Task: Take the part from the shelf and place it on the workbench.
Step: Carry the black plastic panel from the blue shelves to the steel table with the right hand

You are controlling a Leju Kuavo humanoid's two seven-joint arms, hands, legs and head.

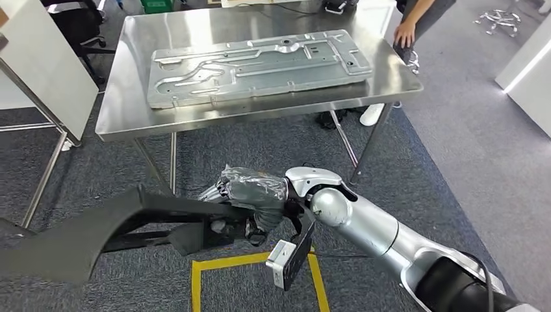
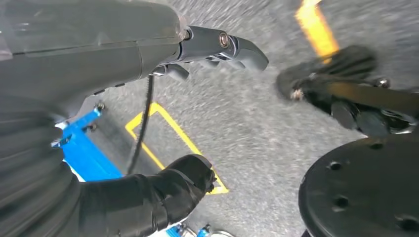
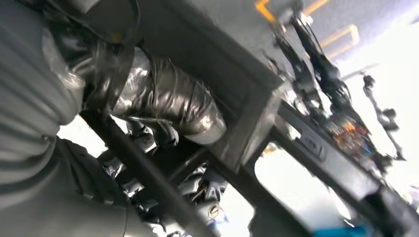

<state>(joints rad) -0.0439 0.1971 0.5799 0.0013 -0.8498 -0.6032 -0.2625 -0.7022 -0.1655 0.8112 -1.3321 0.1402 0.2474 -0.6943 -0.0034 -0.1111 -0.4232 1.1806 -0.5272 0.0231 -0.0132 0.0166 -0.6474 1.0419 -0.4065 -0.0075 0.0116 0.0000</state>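
The long black part (image 1: 97,227) is gripped at its right end by the right hand (image 1: 250,192) (left hand (image 2: 217,47) hangs with fingers loosely apart), low and near, short of the table (image 1: 130,123); it should be raised level above the table's near edge.

Even indoor light fills the head view, with soft glare across the steel counter (image 1: 260,23) and shadow beneath it. The left wrist view smears with motion blur. The right wrist view is dim, its bright background blown white.
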